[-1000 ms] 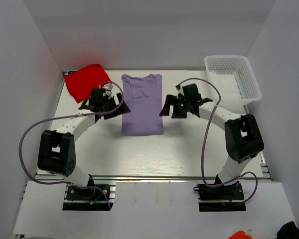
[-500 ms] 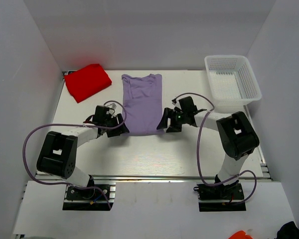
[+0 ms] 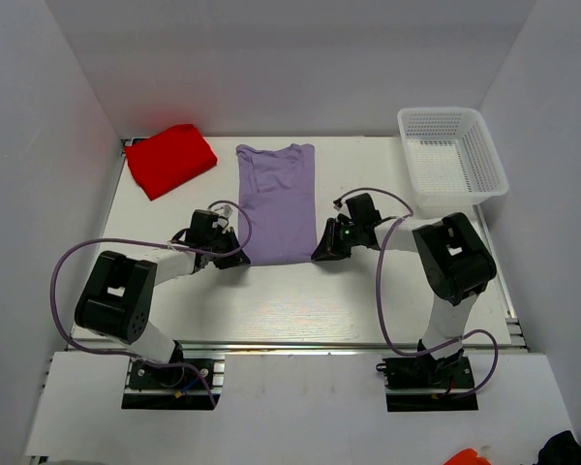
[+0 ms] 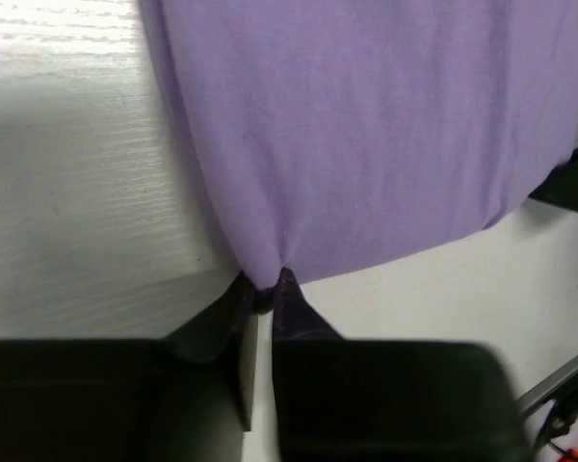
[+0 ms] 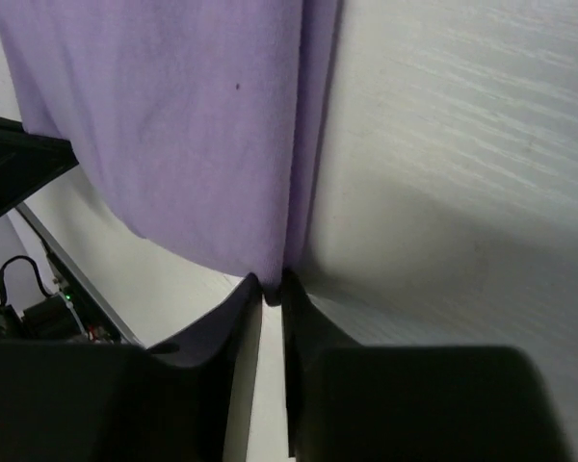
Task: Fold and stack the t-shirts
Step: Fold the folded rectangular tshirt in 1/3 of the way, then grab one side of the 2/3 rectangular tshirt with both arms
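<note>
The lavender cloth t-shirt (image 3: 276, 199) lies flat mid-bench, sleeves apparently folded in, and the left hand (image 3: 236, 256) and right hand (image 3: 321, 253) each pinch a near hem corner, with the crosswise fold not yet made. The bright red folded t-shirt (image 3: 170, 160) sits far left, ready for stacking. Bare white bench (image 3: 300, 300) lies nearer, and the white plastic mesh basket (image 3: 452, 160) is well off right.

Top external camera: fixed high behind the arm bases, looking down on the whole table (image 3: 271, 310). Wrist cameras: close behind the left gripper (image 4: 265, 289) and the right gripper (image 5: 270, 286), facing forward. All three views share the lavender t-shirt (image 3: 277, 203) hem — just ahead of each gripper.
</note>
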You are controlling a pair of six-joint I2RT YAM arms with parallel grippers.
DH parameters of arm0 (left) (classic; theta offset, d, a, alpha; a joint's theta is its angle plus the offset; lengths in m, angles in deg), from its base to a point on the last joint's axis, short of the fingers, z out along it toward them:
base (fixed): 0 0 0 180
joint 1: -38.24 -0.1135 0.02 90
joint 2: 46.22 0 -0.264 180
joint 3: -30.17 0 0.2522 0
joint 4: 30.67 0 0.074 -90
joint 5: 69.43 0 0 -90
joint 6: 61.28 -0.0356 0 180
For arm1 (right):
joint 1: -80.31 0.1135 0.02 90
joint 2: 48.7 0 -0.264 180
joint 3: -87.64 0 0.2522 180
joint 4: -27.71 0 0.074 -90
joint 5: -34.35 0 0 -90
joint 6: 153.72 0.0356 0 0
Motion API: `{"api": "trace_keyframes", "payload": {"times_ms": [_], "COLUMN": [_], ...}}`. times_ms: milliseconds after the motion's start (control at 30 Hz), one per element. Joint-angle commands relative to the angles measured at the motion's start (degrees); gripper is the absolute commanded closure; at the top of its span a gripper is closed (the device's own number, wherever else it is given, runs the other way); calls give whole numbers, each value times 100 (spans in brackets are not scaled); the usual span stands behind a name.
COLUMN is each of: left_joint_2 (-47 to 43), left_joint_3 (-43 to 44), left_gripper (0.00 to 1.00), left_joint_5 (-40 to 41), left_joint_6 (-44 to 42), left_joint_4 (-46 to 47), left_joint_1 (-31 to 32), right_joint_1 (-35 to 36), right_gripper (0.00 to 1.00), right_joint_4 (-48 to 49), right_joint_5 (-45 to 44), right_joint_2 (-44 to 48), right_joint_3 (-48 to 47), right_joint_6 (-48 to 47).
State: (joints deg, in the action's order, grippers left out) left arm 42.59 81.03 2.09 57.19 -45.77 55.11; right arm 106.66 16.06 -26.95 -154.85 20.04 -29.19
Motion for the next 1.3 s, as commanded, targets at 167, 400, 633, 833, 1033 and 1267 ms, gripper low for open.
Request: {"api": "trace_keyframes", "payload": {"times_ms": [167, 400, 633, 833, 1033, 1267], "left_joint_2": [39, -1461, -3360, -4083, -3968, -3391], "left_joint_3": [-168, -581, -634, -380, 603, 1061], "left_gripper": [100, 100, 100, 100, 100, 100], "left_joint_5": [3, -516, -1148, -1826, -1827, -1141], "left_joint_6": [-122, -122, -175, -113, -192, -158], "left_joint_4": [-182, -770, -2351, -3082, -3249, -2925], "left_joint_1": [36, 142, 247, 247, 247, 124], "right_joint_1": [72, 265, 634, 661, 635, 600], "right_gripper": [100, 100, 100, 100, 100, 100], "right_joint_4": [465, 194, -1027, -2309, -2662, -2628], "right_joint_5": [65, 74, -5, -348, -831, -2104], "right_joint_2": [-100, 1420, 3676, 5164, 5439, 4990], "right_joint_3": [224, 1156, 2167, 1896, 1105, 358], "right_joint_6": [-121, -604, -631, -666, -789, -719]}}
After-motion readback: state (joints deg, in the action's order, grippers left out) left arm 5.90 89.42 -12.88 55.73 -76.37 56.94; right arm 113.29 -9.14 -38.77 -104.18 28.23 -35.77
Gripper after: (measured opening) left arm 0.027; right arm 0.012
